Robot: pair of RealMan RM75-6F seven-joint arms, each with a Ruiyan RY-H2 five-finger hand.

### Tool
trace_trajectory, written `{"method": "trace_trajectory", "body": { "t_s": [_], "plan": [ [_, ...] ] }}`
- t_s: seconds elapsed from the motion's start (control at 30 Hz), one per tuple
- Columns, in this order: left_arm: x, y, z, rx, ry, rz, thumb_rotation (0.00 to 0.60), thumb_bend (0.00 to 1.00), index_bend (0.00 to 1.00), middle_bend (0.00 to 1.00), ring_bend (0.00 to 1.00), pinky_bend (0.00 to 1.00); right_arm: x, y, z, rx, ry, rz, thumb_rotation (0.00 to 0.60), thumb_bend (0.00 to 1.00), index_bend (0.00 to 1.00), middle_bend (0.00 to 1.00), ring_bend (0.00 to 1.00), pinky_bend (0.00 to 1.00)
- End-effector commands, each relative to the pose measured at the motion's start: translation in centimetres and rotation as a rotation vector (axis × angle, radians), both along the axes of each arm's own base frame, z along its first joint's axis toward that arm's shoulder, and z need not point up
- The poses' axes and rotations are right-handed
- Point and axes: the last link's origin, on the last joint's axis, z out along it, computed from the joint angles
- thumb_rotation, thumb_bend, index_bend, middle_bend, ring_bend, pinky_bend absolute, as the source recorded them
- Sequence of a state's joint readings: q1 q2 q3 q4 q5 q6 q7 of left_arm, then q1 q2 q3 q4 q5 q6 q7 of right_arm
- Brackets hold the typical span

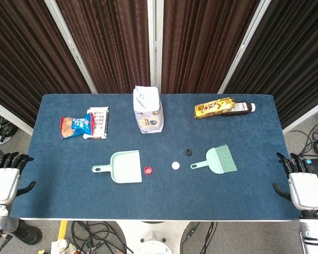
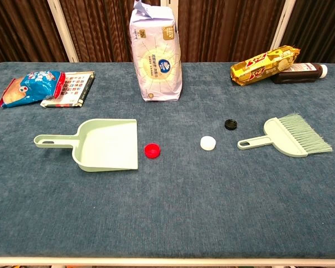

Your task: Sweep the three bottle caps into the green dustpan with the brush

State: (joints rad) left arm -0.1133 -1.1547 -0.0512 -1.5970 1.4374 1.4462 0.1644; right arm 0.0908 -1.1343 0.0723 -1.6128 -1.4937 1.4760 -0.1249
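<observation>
A pale green dustpan (image 1: 126, 166) (image 2: 105, 144) lies on the blue table with its handle pointing left and its mouth facing right. A red cap (image 1: 147, 170) (image 2: 152, 150) sits just right of the mouth. Further right lie a white cap (image 1: 175, 165) (image 2: 208, 143) and a black cap (image 1: 189, 152) (image 2: 230, 124). The green brush (image 1: 219, 159) (image 2: 290, 135) lies at the right, bristles pointing right. My left hand (image 1: 3, 180) hangs open off the table's left edge. My right hand (image 1: 303, 188) hangs open off the right edge. Neither touches anything.
A tall white bag (image 1: 147, 109) (image 2: 156, 51) stands at the back centre. A blue snack packet (image 1: 76, 127) (image 2: 29, 87) and a booklet (image 1: 97, 122) lie back left. A yellow packet (image 1: 214, 108) (image 2: 262, 65) and a dark bottle (image 1: 238, 108) (image 2: 297, 72) lie back right.
</observation>
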Motion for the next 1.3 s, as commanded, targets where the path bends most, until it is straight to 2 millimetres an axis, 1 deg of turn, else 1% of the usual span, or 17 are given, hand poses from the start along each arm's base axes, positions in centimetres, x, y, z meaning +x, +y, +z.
{"method": "trace_trajectory", "body": {
  "t_s": [0.03, 0.23, 0.33, 0.4, 0.53, 0.57, 0.63, 0.67, 0.77, 0.8, 0.93, 1.1, 1.2, 1.3],
  "plan": [
    [0.1, 0.1, 0.0, 0.004, -0.002, -0.003, 0.6, 0.17, 0.27, 0.23, 0.13, 0.13, 0.1, -0.1, 0.0, 0.005, -0.004, 0.009, 0.6, 0.1, 0.12, 0.28, 0.09, 0.19],
    [0.1, -0.2, 0.2, 0.02, -0.007, -0.004, 0.6, 0.17, 0.27, 0.23, 0.13, 0.13, 0.3, 0.0, -0.1, 0.019, -0.02, 0.029, 0.6, 0.11, 0.11, 0.29, 0.09, 0.19],
    [0.0, -0.4, 0.3, 0.027, -0.01, -0.004, 0.6, 0.17, 0.27, 0.23, 0.13, 0.13, 0.7, -0.4, -0.4, 0.05, -0.039, 0.05, 0.6, 0.11, 0.12, 0.3, 0.09, 0.19],
    [0.0, -0.3, 0.3, 0.03, -0.012, -0.012, 0.6, 0.17, 0.27, 0.23, 0.13, 0.13, 1.3, -1.3, -0.9, 0.086, -0.038, 0.088, 0.6, 0.11, 0.13, 0.31, 0.09, 0.19],
    [0.1, 0.0, 0.4, 0.031, -0.009, -0.022, 0.6, 0.17, 0.27, 0.23, 0.13, 0.14, 3.1, -3.8, -2.5, 0.202, -0.023, 0.173, 0.6, 0.15, 0.22, 0.34, 0.09, 0.19],
    [0.1, 0.0, 0.5, 0.031, -0.011, -0.023, 0.6, 0.17, 0.27, 0.23, 0.13, 0.14, 3.6, -4.7, -3.2, 0.248, -0.009, 0.192, 0.6, 0.17, 0.24, 0.35, 0.09, 0.19],
    [0.1, 0.0, 0.6, 0.034, -0.013, -0.022, 0.6, 0.17, 0.27, 0.23, 0.13, 0.14, 4.6, -6.1, -4.4, 0.315, 0.014, 0.223, 0.6, 0.2, 0.25, 0.36, 0.09, 0.19],
    [0.2, 0.0, 0.6, 0.035, -0.014, -0.022, 0.6, 0.17, 0.27, 0.23, 0.13, 0.14, 5.2, -7.1, -5.3, 0.356, 0.028, 0.238, 0.6, 0.2, 0.26, 0.36, 0.09, 0.19],
    [0.1, -0.2, 0.5, 0.033, -0.015, -0.017, 0.6, 0.17, 0.27, 0.23, 0.13, 0.13, 6.3, -8.8, -7.7, 0.435, 0.082, 0.282, 0.6, 0.2, 0.28, 0.36, 0.09, 0.19],
    [0.1, -0.3, 0.6, 0.032, -0.016, -0.015, 0.6, 0.17, 0.27, 0.23, 0.13, 0.13, 6.7, -9.6, -8.8, 0.461, 0.109, 0.295, 0.6, 0.2, 0.29, 0.36, 0.09, 0.19],
    [-0.1, -0.4, 0.7, 0.028, -0.009, 0.003, 0.6, 0.17, 0.27, 0.23, 0.13, 0.13, 7.6, -11.8, -12.1, 0.507, 0.169, 0.323, 0.6, 0.2, 0.32, 0.37, 0.09, 0.2],
    [-0.3, -0.6, 0.8, 0.036, -0.002, 0.012, 0.6, 0.17, 0.27, 0.23, 0.13, 0.13, 8.2, -13.5, -15.4, 0.523, 0.25, 0.358, 0.6, 0.15, 0.38, 0.39, 0.09, 0.21],
    [-0.3, -0.6, 0.8, 0.034, -0.004, 0.014, 0.6, 0.17, 0.27, 0.23, 0.13, 0.13, 8.1, -14.1, -16.7, 0.518, 0.297, 0.366, 0.6, 0.15, 0.41, 0.4, 0.1, 0.22],
    [-0.5, -0.6, 0.7, 0.032, -0.006, 0.024, 0.6, 0.17, 0.27, 0.23, 0.13, 0.13, 8.0, -14.1, -17.7, 0.503, 0.311, 0.374, 0.6, 0.15, 0.43, 0.41, 0.11, 0.23]
  ]
}}
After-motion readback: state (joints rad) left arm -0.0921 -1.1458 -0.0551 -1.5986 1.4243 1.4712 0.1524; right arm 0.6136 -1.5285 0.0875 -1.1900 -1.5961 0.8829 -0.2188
